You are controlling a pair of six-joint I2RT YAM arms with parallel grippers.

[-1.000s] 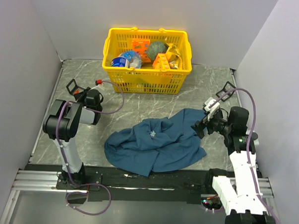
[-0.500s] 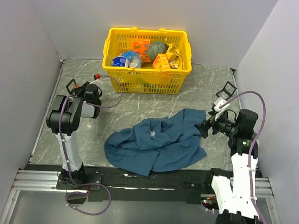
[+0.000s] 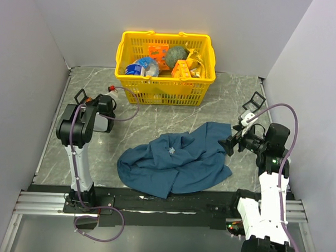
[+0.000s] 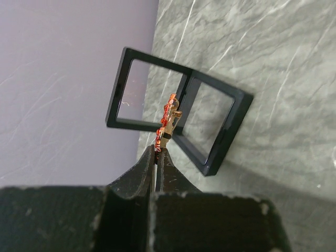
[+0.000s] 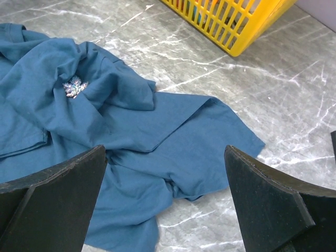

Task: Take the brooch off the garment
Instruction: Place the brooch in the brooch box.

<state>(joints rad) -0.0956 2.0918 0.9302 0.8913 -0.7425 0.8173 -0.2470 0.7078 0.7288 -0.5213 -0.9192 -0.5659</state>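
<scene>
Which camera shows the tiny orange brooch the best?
The left wrist view: the brooch sits in the middle, close up, pinched by the shut left hand. From the top view it is too small to make out. The right wrist view misses it, showing the blue cloth instead.

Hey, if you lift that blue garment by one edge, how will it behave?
Probably floppy: the blue garment lies crumpled in soft folds, so it should drape and trail. Likely light, being thin cloth. The silvery pin on it might snag the folds.
</scene>
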